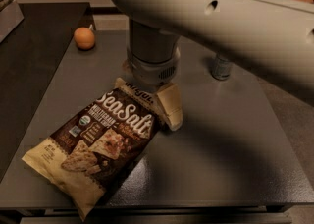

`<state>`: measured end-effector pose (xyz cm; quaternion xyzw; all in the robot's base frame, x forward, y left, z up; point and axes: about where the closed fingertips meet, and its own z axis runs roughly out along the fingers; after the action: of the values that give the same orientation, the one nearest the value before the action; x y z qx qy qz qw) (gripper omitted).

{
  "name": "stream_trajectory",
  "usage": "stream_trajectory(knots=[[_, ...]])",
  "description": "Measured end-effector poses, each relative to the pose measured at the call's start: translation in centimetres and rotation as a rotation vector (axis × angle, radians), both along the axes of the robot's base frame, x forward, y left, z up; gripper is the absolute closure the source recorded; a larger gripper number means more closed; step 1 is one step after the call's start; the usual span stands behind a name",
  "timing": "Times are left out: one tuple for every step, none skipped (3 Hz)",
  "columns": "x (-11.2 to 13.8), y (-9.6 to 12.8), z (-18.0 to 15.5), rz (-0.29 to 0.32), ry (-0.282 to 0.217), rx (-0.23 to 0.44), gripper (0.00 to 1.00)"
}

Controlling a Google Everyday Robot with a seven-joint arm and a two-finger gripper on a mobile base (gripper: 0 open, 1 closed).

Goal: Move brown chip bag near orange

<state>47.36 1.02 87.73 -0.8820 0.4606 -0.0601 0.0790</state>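
Brown crinkly chip bag (100,142) lies flat at seven o'clock on the grey table (235,159), well apart from the small round orange (84,38) at eleven. Our cream gripper (169,107) sits at the bag's two o'clock corner, probably to grasp there. It is open and not holding anything.

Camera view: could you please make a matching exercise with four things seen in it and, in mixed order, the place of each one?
Things:
1. brown chip bag
2. orange
3. can
4. gripper

Places:
A. far left, apart from the other things
B. at the bag's top right edge, in the middle
C. lying flat, front left
D. far right, partly hidden by the arm

Pairs: 1-C, 2-A, 3-D, 4-B
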Motion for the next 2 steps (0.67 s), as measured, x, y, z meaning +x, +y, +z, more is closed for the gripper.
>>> stream_trajectory(knots=[[-0.5, 1.4, -1.4, 0.043, 0.025, -0.006, 0.0], [-1.3, 2.8, -2.5, 0.079, 0.051, 0.004, 0.0]])
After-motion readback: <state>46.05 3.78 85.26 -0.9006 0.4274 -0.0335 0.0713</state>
